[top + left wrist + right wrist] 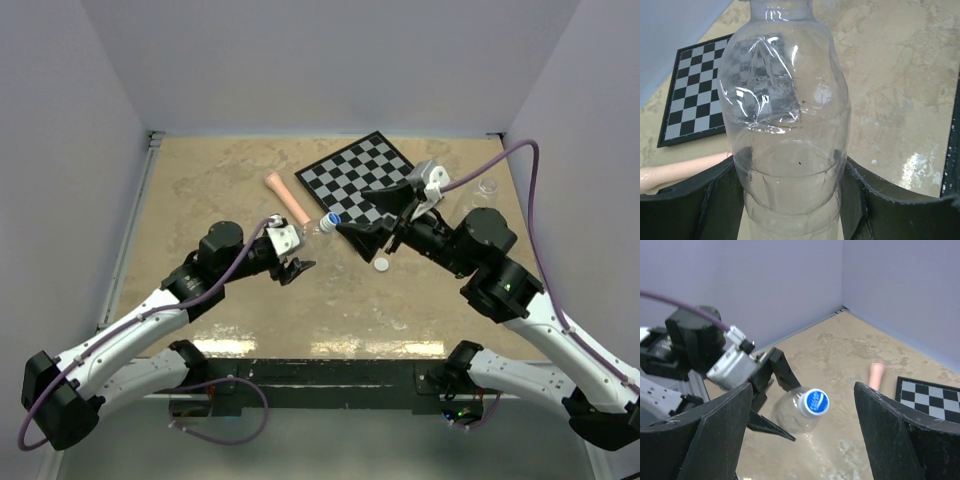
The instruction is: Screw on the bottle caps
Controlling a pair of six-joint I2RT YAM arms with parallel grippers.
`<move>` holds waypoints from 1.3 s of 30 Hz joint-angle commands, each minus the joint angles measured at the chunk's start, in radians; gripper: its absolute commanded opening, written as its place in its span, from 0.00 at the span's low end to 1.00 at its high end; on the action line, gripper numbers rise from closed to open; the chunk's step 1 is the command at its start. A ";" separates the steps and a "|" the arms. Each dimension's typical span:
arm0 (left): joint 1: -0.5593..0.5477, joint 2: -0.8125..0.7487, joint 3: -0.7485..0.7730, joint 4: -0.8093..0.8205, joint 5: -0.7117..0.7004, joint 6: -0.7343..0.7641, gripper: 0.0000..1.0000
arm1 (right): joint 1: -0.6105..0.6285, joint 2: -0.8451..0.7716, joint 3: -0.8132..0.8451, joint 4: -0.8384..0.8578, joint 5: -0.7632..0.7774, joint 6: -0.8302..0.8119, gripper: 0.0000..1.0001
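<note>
Clear crinkled plastic formed the large round-shouldered bottle [785, 125], grasped by the left gripper [790, 167]. One round blue cap [814, 402] sat on its neck; the right gripper [804, 390] stood released beside it. One white cap [381, 264] lay on the mottled tan table [220, 180]; one tiny clear bottle [487, 187] stood well apart.

Both arms bent inward, wrists nearly meeting.
The white-and-black left arm [150, 310] has its pincer [790, 200] clamped on a clear plastic bottle [785, 100]; the right arm [520, 300] holds its black pincer [802, 387] spread wide, gripping nothing.
</note>
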 commanded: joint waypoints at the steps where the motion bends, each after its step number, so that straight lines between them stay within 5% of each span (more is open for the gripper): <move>1: 0.056 -0.055 0.061 -0.025 0.277 -0.043 0.00 | 0.003 -0.067 -0.068 0.119 -0.081 -0.151 0.87; 15: 0.091 -0.058 0.052 0.027 0.532 -0.063 0.00 | 0.003 -0.052 -0.087 0.086 -0.466 -0.370 0.76; 39: 0.091 -0.076 0.026 0.075 0.625 -0.069 0.00 | -0.005 0.047 -0.096 0.132 -0.616 -0.341 0.58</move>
